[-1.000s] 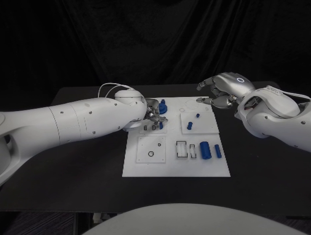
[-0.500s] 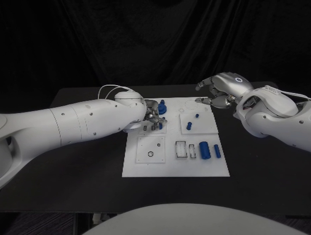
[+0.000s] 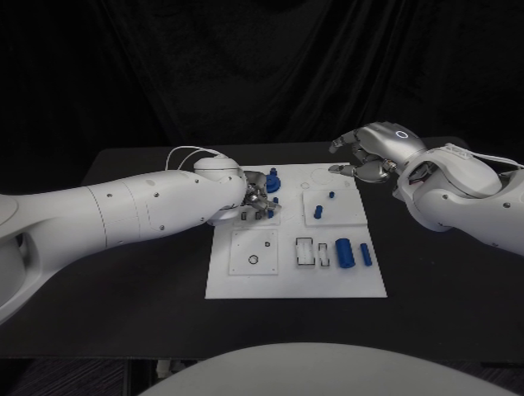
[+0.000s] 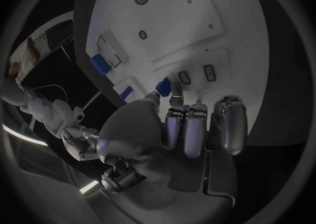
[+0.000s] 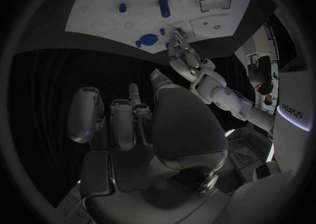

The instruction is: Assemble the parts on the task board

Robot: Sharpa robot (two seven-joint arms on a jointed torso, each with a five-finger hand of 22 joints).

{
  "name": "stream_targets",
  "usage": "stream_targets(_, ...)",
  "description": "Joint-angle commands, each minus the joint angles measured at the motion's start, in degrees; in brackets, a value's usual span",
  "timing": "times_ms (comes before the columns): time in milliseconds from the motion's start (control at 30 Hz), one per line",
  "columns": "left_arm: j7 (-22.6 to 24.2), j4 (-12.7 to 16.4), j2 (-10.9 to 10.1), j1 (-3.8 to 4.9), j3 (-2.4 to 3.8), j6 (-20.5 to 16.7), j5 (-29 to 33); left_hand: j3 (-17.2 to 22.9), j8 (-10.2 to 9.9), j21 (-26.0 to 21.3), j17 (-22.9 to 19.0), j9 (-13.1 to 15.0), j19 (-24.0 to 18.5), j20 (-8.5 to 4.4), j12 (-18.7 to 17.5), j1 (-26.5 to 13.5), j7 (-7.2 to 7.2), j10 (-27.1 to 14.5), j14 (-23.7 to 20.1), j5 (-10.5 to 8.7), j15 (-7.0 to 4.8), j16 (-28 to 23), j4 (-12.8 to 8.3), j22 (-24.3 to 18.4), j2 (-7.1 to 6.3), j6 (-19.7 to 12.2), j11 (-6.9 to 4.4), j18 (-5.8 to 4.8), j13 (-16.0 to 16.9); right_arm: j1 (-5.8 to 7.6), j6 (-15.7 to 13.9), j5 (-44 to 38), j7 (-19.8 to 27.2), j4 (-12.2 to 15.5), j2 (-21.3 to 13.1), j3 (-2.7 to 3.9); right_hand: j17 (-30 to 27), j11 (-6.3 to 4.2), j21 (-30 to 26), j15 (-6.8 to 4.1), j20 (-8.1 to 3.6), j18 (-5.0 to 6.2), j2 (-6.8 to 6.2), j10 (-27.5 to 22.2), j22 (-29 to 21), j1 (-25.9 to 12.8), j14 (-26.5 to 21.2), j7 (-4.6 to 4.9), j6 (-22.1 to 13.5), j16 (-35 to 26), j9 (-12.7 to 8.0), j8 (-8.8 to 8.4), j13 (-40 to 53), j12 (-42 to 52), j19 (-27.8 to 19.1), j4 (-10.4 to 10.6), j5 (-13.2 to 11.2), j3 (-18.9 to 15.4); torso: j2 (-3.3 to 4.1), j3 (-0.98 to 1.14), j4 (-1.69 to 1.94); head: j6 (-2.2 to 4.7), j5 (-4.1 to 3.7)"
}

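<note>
The white task board (image 3: 297, 276) lies mid-table. My left hand (image 3: 258, 198) is over its back-left corner, fingertips down, pinching a small blue peg (image 3: 270, 211) just above the board. In the left wrist view the peg (image 4: 164, 85) sits at the tips of the fingers (image 4: 186, 129), close to two small rectangular holes. A blue round knob (image 3: 274, 181) stands right behind that hand. My right hand (image 3: 365, 157) hovers over the board's back-right edge with its fingers curved and apart, holding nothing.
Two short blue pegs (image 3: 332, 195) (image 3: 318, 211) stand on the back-right panel. A thick blue cylinder (image 3: 345, 252) and a slim blue bar (image 3: 366, 254) lie at the front right beside two rectangular slots (image 3: 304, 252). A black ring (image 3: 256, 258) marks the front-left panel.
My left arm has edged slightly down and towards the board's front, the peg staying at its fingertips. The right hand has barely moved.
</note>
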Motion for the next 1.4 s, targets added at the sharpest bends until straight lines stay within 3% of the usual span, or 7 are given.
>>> stream_targets(33, 1.21, -0.08, 0.27, -0.2, 0.06, 0.46, 0.06, 0.17, -0.73, -0.23, 15.06, -0.2, 0.19, -0.41, 0.2, 0.67, 0.11, 5.89, 5.94, 0.65, -0.37, 0.14, -0.34, 2.71, 0.06, 0.58, -0.36, -0.6, 15.08, -0.12, 0.49, -0.2, -0.68, -0.03, 0.03, 0.04, 8.87, 0.13, -0.34, 0.1, -0.02, 0.47, 0.62, 1.52, 9.72, -0.06, 3.68, 0.05, 0.44, -0.11, -0.05, 0.15, 11.56, -0.29, 0.08, -0.26, 0.27, -0.19, 0.03, 0.02, -0.01, 0.01, -0.01)
stream_targets(433, 2.15, -0.41, 0.51, -0.62, 0.06, 0.6, 0.06, 2.98, -5.03, -0.58, 15.06, -0.78, 0.29, -0.63, 0.2, 2.92, -0.17, 5.89, 5.94, 4.45, -0.6, 0.14, -2.74, 2.82, -0.63, 2.54, -0.61, -0.57, 15.08, -0.13, 0.91, -0.2, -0.9, -0.09, 0.06, 0.03, 8.69, 0.17, -0.76, 0.14, 0.01, 0.55, 0.65, 1.37, 9.61, 0.09, 3.61, 0.1, 0.53, -0.37, -0.11, 0.12, 11.43, -0.46, -0.06, -0.38, 0.44, -0.18, 0.08, 0.0, 0.05, 0.01, -0.26)
stream_targets(533, 2.49, -0.47, 0.5, -0.68, 0.06, 0.4, 0.06, 5.32, -6.31, -0.64, 15.06, -0.68, 0.42, -0.82, 0.2, 4.0, -0.41, 5.89, 5.94, 7.13, -0.78, 0.14, -4.28, 2.99, -1.35, 3.38, -0.83, -0.59, 15.08, -0.14, 1.01, -0.2, -0.96, -0.1, 0.02, 0.03, 8.65, 0.19, -0.74, 0.16, 0.03, 0.54, 0.68, 1.34, 9.61, 0.18, 3.59, 0.13, 0.58, -0.44, -0.14, 0.11, 11.41, -0.49, -0.05, -0.46, 0.55, -0.16, 0.08, -0.01, 0.03, 0.01, -0.22)
stream_targets(667, 2.72, -0.47, 0.39, -0.74, 0.06, 0.03, 0.06, 7.51, -7.17, -0.67, 15.06, -0.43, 0.55, -0.95, 0.2, 4.37, -0.54, 5.89, 5.94, 8.14, -0.91, 0.14, -5.28, 3.16, -2.02, 3.99, -0.97, -0.62, 15.08, -0.18, 1.12, -0.2, -1.01, -0.1, -0.03, 0.03, 8.59, 0.24, -0.93, 0.2, 0.06, 0.58, 0.73, 1.34, 9.56, 0.33, 3.57, 0.18, 0.69, -0.53, -0.2, 0.08, 11.41, -0.49, -0.11, -0.59, 0.78, -0.12, 0.05, 0.01, 0.03, 0.01, -0.11)
stream_targets(833, 2.87, -0.27, 0.0, -0.79, 0.06, -0.77, 0.06, 12.55, -8.25, -0.72, 15.06, 0.69, 0.82, -1.2, 0.2, 3.99, -0.81, 5.89, 5.94, 11.51, -1.17, 0.14, -7.08, 3.5, -4.03, 5.18, -1.25, -0.66, 15.08, -0.26, 1.23, -0.2, -1.08, -0.06, -0.18, 0.03, 8.51, 0.27, -1.03, 0.23, 0.09, 0.59, 0.78, 1.32, 9.54, 0.43, 3.54, 0.22, 0.8, -0.64, -0.24, 0.07, 11.39, -0.52, -0.13, -0.68, 1.01, -0.1, 0.06, 0.0, 0.04, 0.01, -0.09)
stream_targets(1133, 2.72, 1.53, -2.16, -0.81, 0.06, -3.79, 0.06, 20.21, -9.22, -0.77, 15.06, 2.95, 1.27, -1.44, 0.2, 1.3, -0.99, 5.89, 5.94, 12.56, -1.42, 0.14, -8.91, 4.06, -6.73, 6.56, -1.48, -0.75, 15.08, -0.4, 1.4, -0.2, -1.17, 0.02, -0.53, 0.03, 8.41, 0.29, -1.2, 0.25, 0.11, 0.63, 0.81, 1.26, 9.49, 0.47, 3.5, 0.24, 0.89, -0.79, -0.27, 0.07, 11.34, -0.58, -0.19, -0.71, 1.14, -0.09, 0.03, 0.0, 0.03, 0.01, -0.08)
stream_targets(1400, 2.06, 3.41, -4.64, -0.78, 0.06, -5.88, 0.06, 21.65, -9.51, -0.76, 15.06, 3.55, 1.46, -1.5, 0.2, -0.05, -1.04, 5.89, 5.94, 11.81, -1.49, 0.14, -8.77, 4.26, -7.24, 7.08, -1.54, -0.78, 15.08, -0.67, 1.67, -0.2, -1.21, -0.17, -0.72, 0.03, 8.32, 0.31, -1.35, 0.26, 0.12, 0.65, 0.83, 1.23, 9.45, 0.49, 3.47, 0.26, 0.96, -0.92, -0.28, 0.07, 11.32, -0.62, -0.24, -0.73, 1.22, -0.1, 0.02, 0.0, 0.06, 0.01, 0.37)
